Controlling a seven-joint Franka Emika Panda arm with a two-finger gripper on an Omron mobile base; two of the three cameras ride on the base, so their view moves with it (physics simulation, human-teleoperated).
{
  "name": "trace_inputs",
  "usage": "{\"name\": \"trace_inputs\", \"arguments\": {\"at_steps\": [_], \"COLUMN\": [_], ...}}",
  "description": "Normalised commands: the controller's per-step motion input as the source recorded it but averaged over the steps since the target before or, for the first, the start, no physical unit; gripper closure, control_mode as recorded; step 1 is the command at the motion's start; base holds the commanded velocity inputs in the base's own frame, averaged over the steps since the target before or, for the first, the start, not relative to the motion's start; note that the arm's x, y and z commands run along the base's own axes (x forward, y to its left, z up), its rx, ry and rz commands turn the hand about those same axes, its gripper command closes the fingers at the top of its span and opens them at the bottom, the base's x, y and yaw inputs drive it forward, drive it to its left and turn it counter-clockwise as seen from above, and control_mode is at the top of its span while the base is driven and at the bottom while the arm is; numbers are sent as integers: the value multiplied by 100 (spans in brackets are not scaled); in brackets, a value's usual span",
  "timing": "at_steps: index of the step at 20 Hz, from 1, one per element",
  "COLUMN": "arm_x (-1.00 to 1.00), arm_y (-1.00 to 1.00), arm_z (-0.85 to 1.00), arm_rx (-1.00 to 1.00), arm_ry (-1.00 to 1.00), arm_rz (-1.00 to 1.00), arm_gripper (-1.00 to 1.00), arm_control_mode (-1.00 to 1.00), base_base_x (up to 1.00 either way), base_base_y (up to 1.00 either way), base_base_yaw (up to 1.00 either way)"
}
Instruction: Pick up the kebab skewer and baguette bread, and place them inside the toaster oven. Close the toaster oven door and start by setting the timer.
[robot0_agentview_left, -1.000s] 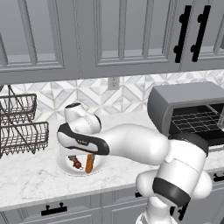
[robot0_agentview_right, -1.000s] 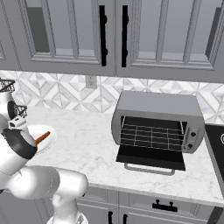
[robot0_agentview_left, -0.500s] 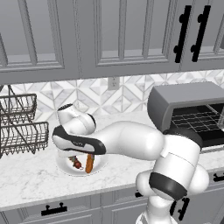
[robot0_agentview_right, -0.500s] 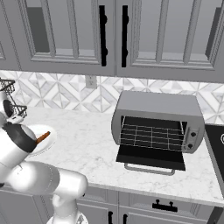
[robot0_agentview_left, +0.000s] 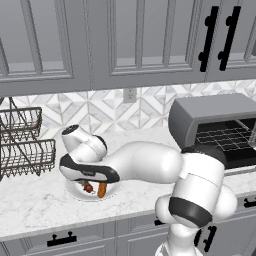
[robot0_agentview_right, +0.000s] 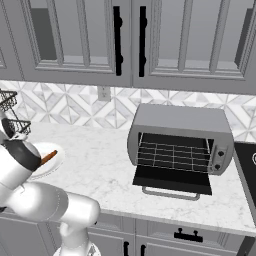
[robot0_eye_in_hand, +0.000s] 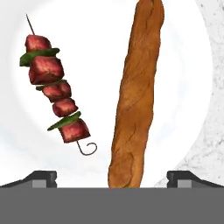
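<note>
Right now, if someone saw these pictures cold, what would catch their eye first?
Probably the white plate seen up close from the hand view, with the baguette bread lying along its middle and the kebab skewer beside it, apart from the loaf. The open gripper hovers right over them, fingertips straddling the near end of the baguette. Off to the arm's right on the marble counter, the toaster oven stands with its door dropped open.

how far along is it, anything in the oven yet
Nothing is in yet. The toaster oven door hangs open, rack bare. The open hand hovers over the white plate, straddling the baguette beside the kebab skewer. Left: grasp and load both, close door, set timer.
</note>
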Motion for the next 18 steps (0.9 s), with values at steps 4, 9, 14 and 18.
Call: {"name": "trace_inputs", "arguments": {"at_steps": [4,9,14,18], "arm_x": [34,25,12,11], "arm_y": [27,18,2,9], "arm_z": [0,-9,-11,-6], "arm_rx": [0,-2,-8,-4], "arm_ry": [3,4,0,0], "arm_rz": [0,0,-4,-5], "arm_gripper": [-100,-100,-100,-100], "arm_control_mode": [-100,-100,-100,-100], "base_base_x": [0,0,0,0], "base_base_y": [0,0,0,0], "base_base_yaw": [0,0,0,0]}}
